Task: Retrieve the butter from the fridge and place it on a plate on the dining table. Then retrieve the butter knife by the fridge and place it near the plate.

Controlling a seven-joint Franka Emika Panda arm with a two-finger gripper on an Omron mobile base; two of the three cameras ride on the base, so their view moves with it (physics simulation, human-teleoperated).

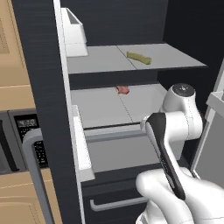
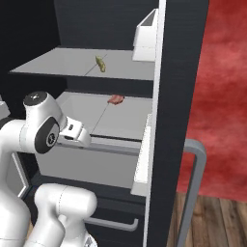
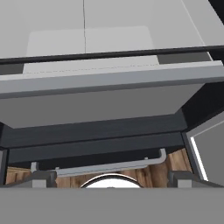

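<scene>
— White robot arm (image 1: 175, 131) with dark joints is closest to us, low before the open matte black fridge (image 1: 41, 65). Where is the butter?

— That slim olive-yellow butter stick (image 1: 139, 57) lies flat on the upper grey shelf (image 1: 105, 61), well above the small red food item (image 1: 123, 89).

— And the gripper (image 3: 111, 177)?

— Its fingers stand wide apart, holding nothing, pointing at the lower drawer.

— So it should rise first?

— Yes, I think. The stick's long axis runs across the shelf, slightly diagonal; close across its narrow sides.
</scene>
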